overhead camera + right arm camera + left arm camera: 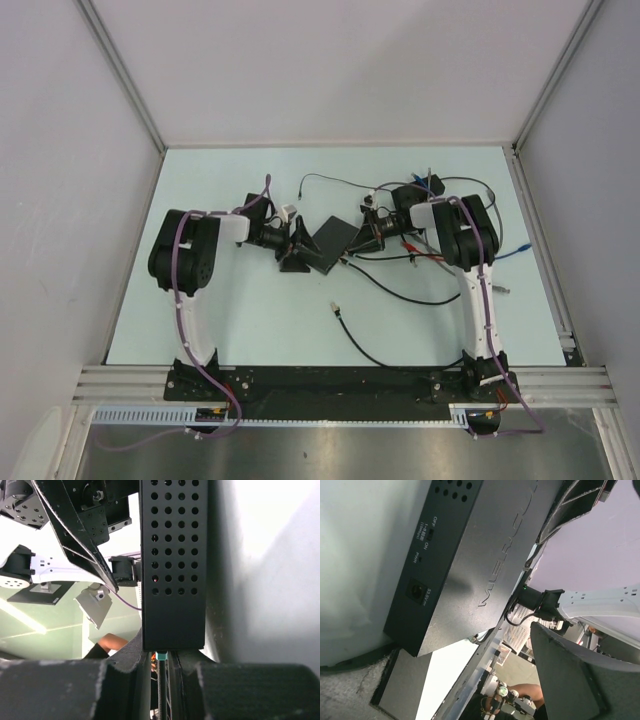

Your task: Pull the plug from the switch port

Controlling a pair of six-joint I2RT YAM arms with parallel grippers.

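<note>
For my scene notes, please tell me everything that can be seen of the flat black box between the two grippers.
The flat black box is a matte, metal-looking rectangle, turned cornerwise between the open left gripper and the right gripper. Its broad face bears letters beginning MERCU. One narrow side has an OFF/ON switch, a PWR mark and a round socket. Vent holes pierce the narrow sides. A teal plug meets one edge, and the shut right gripper pinches its black cable.
</note>
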